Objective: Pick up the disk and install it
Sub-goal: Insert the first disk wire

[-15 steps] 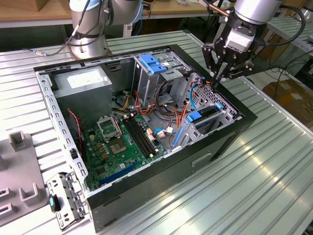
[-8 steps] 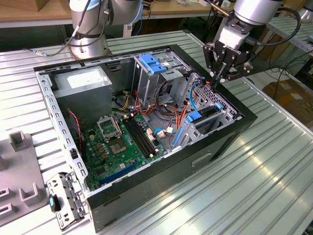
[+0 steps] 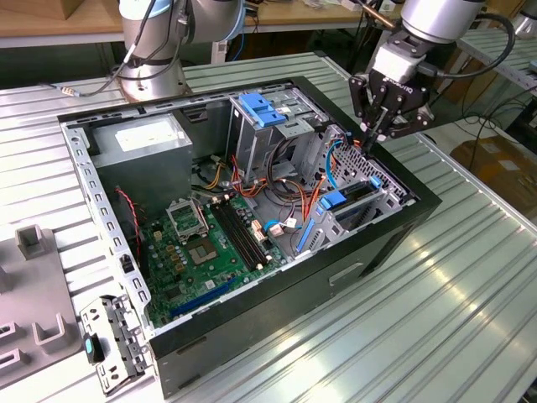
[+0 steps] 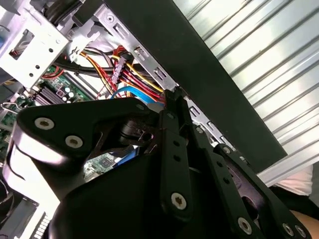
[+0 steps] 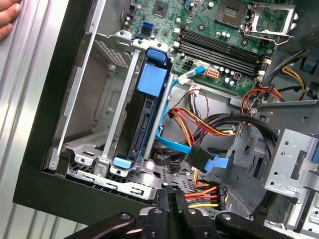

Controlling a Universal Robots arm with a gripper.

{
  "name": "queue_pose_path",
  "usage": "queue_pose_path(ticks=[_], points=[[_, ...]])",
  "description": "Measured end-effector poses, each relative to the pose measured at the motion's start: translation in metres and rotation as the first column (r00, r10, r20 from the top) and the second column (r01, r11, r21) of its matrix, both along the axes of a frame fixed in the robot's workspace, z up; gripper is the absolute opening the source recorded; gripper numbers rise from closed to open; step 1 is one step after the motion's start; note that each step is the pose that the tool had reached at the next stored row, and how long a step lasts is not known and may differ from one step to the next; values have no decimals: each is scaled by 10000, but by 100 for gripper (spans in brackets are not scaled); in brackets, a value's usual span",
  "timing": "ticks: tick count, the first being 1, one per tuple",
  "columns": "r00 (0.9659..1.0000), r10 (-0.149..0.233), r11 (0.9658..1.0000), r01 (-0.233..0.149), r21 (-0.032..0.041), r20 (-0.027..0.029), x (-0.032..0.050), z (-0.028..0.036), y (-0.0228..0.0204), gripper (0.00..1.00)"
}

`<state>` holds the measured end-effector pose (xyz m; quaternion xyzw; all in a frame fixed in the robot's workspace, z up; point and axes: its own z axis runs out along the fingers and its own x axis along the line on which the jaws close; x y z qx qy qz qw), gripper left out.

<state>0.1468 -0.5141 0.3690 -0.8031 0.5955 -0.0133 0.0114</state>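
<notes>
Black linkages of the gripper crowd the second wrist view; the fingers lie nearly together, most likely with something thin between them, tips just above the case's rear edge, over a bundle of red, yellow and black power wires. In the exterior view the gripper hangs over the drive-cage corner of the computer case, which lies open on its side on a ribbed metal table.

Inside the case, by size: green motherboard with its memory slots and bare CPU socket; grey power supply box toward the exterior view's left; metal drive cage.

Disk sits seated edge-on in a cage bay, blue rail handle at one end and a smaller blue tab at the other. It looks fully home, though the far end is shadowed.

Blue data cable ends in a loose connector, near the disk, not plugged in.

A person's fingertips rest at the table edge.
</notes>
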Motion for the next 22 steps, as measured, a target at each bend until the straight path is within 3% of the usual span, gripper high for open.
queue_pose_path(ticks=[7,13,16,22], points=[[10000,-56,10000,56,1,2,-121,-1,-1,16],[9969,-781,9969,781,0,2,-123,-2,0,16],[9963,-865,9963,865,-2,2,-123,-1,-3,16],[9963,-865,9963,865,-1,2,-132,-6,-139,16]])
